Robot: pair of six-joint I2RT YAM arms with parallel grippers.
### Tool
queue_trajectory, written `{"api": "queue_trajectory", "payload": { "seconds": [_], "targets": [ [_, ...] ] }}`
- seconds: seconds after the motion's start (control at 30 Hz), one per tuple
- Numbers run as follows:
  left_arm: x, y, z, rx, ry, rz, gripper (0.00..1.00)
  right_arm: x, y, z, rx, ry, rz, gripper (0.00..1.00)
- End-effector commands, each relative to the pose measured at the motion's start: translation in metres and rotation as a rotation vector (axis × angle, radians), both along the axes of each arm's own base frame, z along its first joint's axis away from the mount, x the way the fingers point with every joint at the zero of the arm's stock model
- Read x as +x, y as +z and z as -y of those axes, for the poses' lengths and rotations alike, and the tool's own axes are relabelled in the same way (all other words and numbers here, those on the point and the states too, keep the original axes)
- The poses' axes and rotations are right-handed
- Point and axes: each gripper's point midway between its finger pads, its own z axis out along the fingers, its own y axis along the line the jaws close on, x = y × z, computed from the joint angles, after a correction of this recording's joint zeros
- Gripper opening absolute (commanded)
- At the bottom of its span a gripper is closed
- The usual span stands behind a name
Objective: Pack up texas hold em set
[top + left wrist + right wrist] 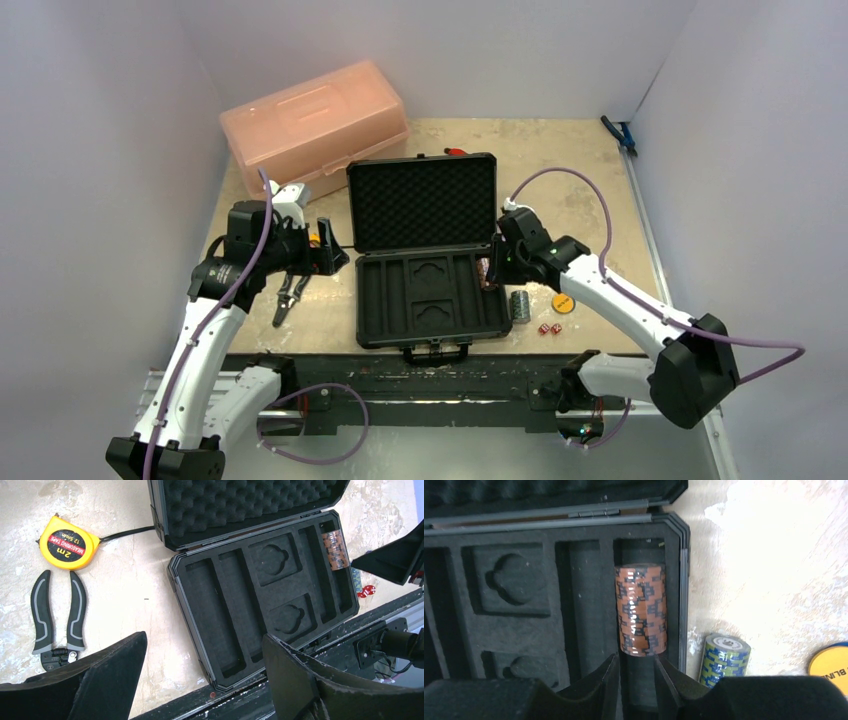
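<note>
Brown-red chip stack (641, 609) lies in three-o'clock slot of tray (556, 630).
Right gripper (636, 660) is barely parted, empty; left gripper (205, 637) is wide open, empty.

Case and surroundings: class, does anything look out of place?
One chip stack lies in the tray's rightmost slot; a second stack, yellow disc and red dice sit loose on the table right of the case. Left of it, a tape measure and pliers look foreign to the set.

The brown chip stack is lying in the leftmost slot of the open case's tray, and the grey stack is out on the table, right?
No. The brown chip stack lies in the tray's rightmost slot, as the right wrist view shows. The grey stack is out on the table.
</note>
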Motion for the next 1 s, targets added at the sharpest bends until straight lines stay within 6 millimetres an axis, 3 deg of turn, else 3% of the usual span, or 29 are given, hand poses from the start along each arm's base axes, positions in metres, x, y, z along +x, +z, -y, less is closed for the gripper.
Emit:
{"api": "queue_trajectory", "payload": {
  "seconds": [0.0,0.3,0.97],
  "targets": [
    [0.001,0.001,0.002,0.008,-0.025,0.016,0.85,-0.017,-0.008,-0.004,0.022,0.002,-0.045,0.33],
    [0.0,0.002,0.002,0.006,-0.027,0.017,0.85,-0.02,-0.023,-0.007,-0.005,-0.001,-0.065,0.18],
    [0.0,0.002,0.002,0.006,-0.027,0.02,0.84,0.013,-0.038,-0.008,-0.105,-0.04,-0.031,0.14]
  ]
}}
